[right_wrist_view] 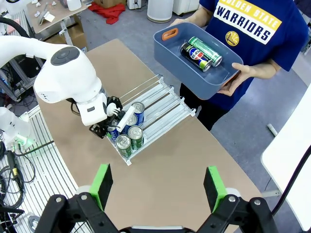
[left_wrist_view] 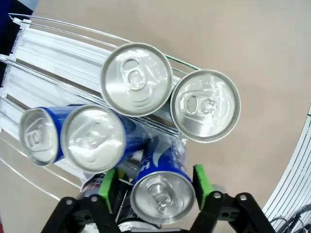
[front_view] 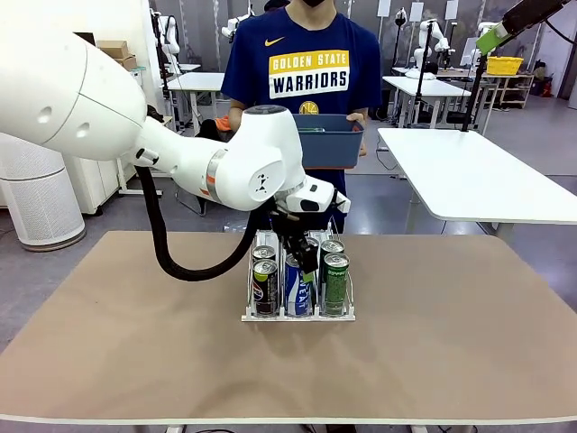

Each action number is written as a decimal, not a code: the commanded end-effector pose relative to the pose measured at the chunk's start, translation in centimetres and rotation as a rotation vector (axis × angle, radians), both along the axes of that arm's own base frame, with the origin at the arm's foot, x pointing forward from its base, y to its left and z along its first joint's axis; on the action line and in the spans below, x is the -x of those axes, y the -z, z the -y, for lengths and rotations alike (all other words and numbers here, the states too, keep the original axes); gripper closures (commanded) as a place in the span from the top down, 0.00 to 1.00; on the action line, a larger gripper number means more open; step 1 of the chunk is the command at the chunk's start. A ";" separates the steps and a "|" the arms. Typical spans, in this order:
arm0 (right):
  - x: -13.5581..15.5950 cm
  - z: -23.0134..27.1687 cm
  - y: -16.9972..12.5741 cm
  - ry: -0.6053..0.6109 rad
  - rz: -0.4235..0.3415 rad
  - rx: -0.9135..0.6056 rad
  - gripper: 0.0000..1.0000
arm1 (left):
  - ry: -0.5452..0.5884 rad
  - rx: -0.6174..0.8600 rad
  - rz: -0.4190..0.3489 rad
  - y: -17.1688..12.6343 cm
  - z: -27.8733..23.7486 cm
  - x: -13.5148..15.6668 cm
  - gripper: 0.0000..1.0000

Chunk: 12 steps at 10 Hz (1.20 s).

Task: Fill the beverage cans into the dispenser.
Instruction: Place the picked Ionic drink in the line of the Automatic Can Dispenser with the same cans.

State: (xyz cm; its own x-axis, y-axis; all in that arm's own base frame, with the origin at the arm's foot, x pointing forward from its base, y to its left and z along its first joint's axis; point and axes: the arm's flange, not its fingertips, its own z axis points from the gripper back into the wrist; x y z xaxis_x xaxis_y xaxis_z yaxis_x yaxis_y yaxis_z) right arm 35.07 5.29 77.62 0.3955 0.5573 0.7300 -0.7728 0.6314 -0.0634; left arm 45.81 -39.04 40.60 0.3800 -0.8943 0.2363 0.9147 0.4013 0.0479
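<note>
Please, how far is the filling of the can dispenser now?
Done: several slim cans, black, blue and green, stand in the white three-lane dispenser. In hand: the left gripper has its jaws open around a blue can in the middle lane. Left: at least two cans lie in the blue-grey plastic bin that the person holds; the right gripper is open and empty.

Dispenser: the near ends of all three lanes are blocked by upright beverage cans, while the far halves are bare. Overhead, the left arm crosses from the left — its left end effector straddles the middle front can, pads spread. Counter: open all round the rack.
</note>
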 end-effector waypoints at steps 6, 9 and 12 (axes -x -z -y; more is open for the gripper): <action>0.1 -0.1 0.1 -0.001 -0.001 0.000 1.00 | -0.102 0.068 0.166 -6.8 -1.9 5.7 1.00; 0.1 -0.1 0.1 -0.001 -0.001 0.000 1.00 | -0.119 0.079 0.234 -7.6 -3.2 7.6 1.00; 0.1 -0.1 0.1 -0.001 -0.001 0.000 1.00 | -0.099 0.078 0.176 -8.5 -1.9 6.0 1.00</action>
